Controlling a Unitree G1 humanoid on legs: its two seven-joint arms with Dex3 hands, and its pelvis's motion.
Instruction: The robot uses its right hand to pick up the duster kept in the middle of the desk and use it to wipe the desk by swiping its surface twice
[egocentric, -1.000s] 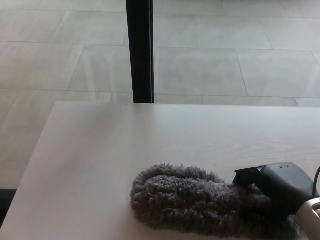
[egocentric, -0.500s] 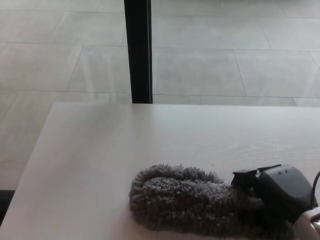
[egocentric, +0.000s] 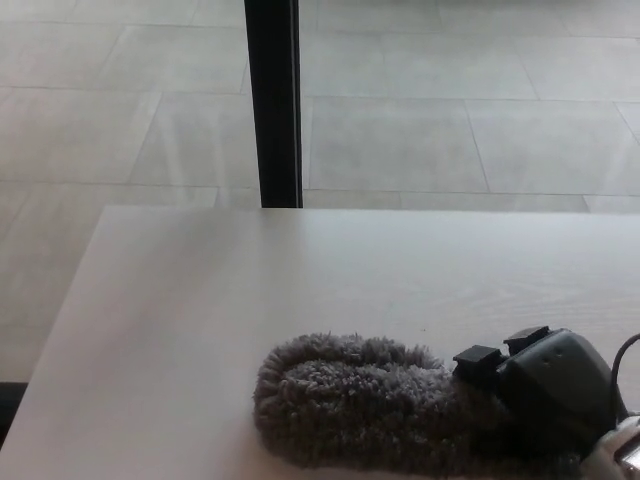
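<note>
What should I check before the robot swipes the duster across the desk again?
1. Right robot hand on the grey fluffy duster: ok.
2. Grip firm: cannot tell, fingers buried in the fluff.
3. Duster lying flat on the desk: ok.
4. Desk surface ahead and to the left bare: ok.
5. Left robot hand out of the way: ok, not in view.
6. Cable near the wrist free of the duster: ok.

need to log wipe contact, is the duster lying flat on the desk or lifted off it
Lying flat. The grey duster rests lengthwise on the desk, no gap under its fluffy edge. The right hand sits on its right end.
</note>
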